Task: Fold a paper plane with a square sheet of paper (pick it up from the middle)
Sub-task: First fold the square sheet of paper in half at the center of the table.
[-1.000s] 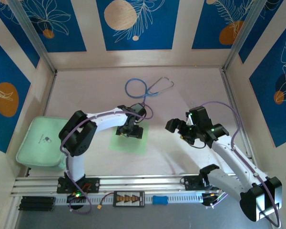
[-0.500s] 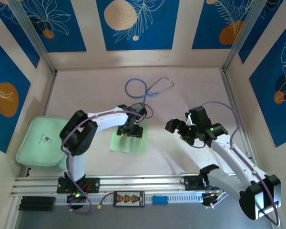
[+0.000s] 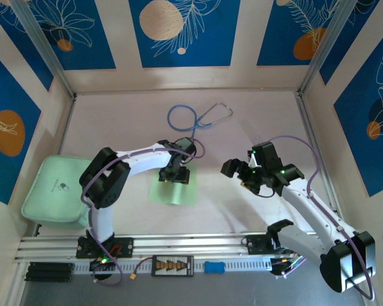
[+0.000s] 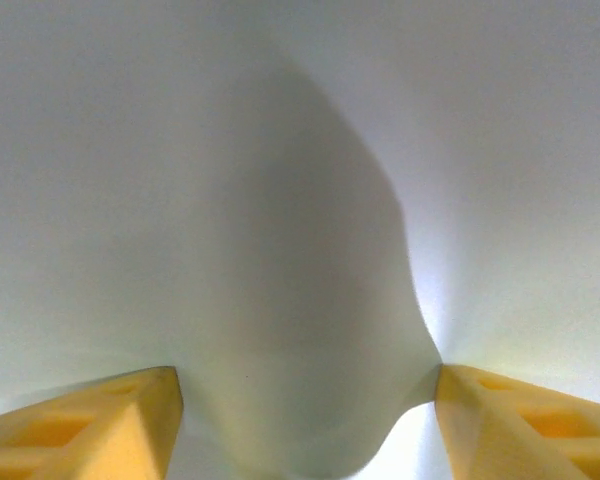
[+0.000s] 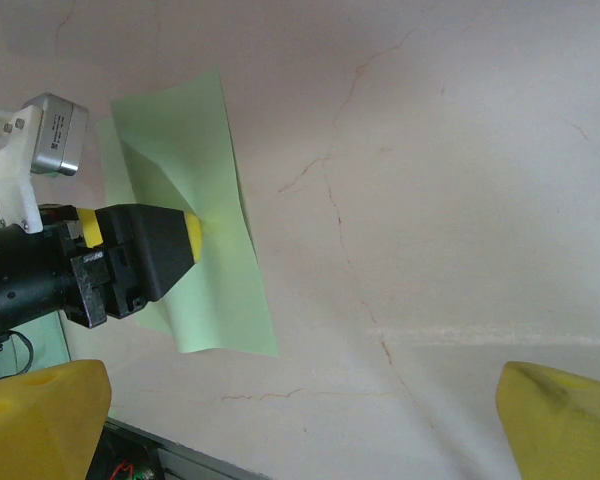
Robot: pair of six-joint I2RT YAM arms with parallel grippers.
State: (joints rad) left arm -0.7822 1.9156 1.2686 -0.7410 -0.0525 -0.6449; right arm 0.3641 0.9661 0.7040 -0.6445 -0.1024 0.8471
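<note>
Noting a blue-tubed stethoscope [image 3: 195, 119] lying looped in the upper middle of the top view, resting on the pale tabletop [image 3: 262, 127]. Seeing a thick mint-green pad [image 3: 51, 190] sitting at middle left, close against the side wall. Finding blue leaf-patterned wall panels [image 3: 184, 32] standing along the top and sides. Spotting a small blue block [image 3: 214, 266] lying at bottom centre, just below a metal rail [image 3: 198, 241]. Showing faint brownish veins running across the tabletop in the right wrist view.

I list the square sheet of paper [image 3: 172, 193] mid-table [image 3: 255, 127], with the left gripper [image 3: 173, 176] down on its far half. A pad [image 3: 54, 189] lies at the table's left edge. A stethoscope [image 3: 198, 117] lies behind the sheet, and the right gripper [image 3: 235, 173] is to the sheet's right, apart from it.
</note>
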